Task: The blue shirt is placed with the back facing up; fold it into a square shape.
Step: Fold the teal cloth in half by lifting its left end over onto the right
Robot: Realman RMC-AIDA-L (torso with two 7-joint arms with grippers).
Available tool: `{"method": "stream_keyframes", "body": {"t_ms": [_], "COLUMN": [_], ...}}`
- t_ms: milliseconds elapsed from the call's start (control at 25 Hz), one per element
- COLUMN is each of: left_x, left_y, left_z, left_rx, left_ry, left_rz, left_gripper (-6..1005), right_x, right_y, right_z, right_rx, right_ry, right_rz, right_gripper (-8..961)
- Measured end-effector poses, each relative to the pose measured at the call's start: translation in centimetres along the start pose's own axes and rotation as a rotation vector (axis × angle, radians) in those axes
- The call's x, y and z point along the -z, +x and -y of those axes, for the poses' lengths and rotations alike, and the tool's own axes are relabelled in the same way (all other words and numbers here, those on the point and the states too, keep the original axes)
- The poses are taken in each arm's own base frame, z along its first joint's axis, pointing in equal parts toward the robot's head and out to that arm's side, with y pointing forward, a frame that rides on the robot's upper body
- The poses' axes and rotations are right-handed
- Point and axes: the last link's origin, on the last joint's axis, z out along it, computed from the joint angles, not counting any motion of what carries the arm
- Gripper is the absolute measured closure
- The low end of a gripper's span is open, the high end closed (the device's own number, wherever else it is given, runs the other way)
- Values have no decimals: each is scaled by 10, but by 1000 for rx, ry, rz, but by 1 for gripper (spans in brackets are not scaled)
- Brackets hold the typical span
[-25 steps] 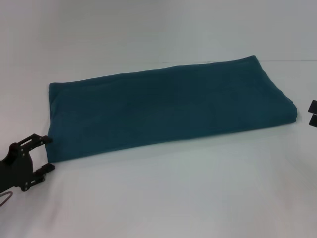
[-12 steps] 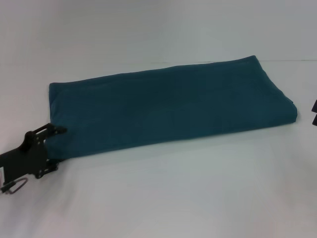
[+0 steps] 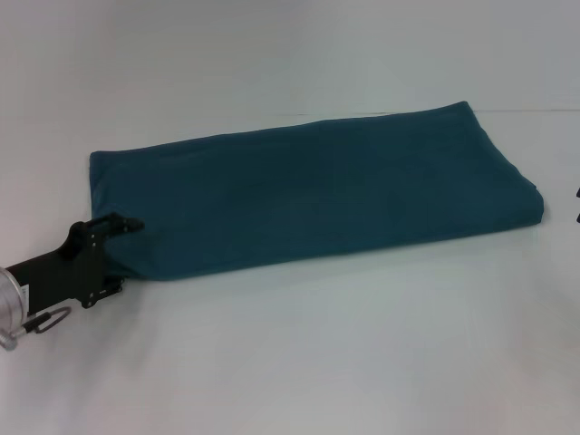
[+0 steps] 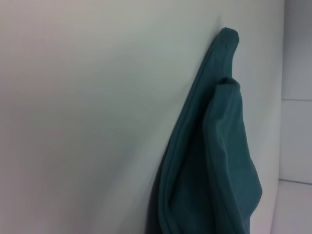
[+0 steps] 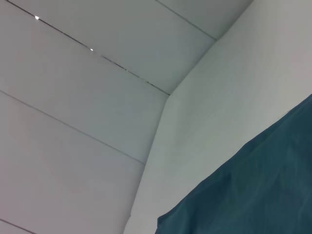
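Left claw (image 3: 122, 254) at blue shirt's (image 3: 317, 195) corner

blue shirt (image 3: 317, 195): I'm seeing soft, matt knit cloth, smooth across the middle of the head view; in the left wrist view (image 4: 214, 161) its stacked edges are showing rounded, stitched hems.
table (image 3: 362, 353): I'm looking at a plain white matt surface, smooth, giving no glare.
left gripper (image 3: 118, 249): at the lower left of the head view I'm reading matt black hard plastic or metal, which of the two I cannot tell; behind it a silvery, shiny metal cuff is catching light.
wall (image 5: 73, 97): I'm seeing smooth white matt panels with thin seams.
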Motion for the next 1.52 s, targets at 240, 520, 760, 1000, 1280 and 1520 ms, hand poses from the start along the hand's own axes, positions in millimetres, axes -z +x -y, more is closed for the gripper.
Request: {"method": "stream_keyframes", "body": {"t_ms": [240,520,760,1000,1280,1520], "left_x": [1,3,4,11,45,69], "left_y": [-2,-1,0,11,36,57], "left_z": [1,2,0,-5,2,11], "left_rx": [-25,-47,-117,-296,-383,-456], "left_ry": [1,-3,-10,-23,33,147], "left_rz": [4,2,0,-26,-118,-186], "left_gripper": [246,506,775,972,972,972], "right_x": [0,0,0,0,3,3], "right_y": [1,3,2,2,-1,-2], "right_z": [0,1,3,4,5,9], "right_rx": [-8,-14,-14,-19,-47,-62], "right_ry": [-5,-3,9,12,17,44], "right_rz": [1,3,7,9,30,28], "right_gripper": [95,95,95,96,96,96]}}
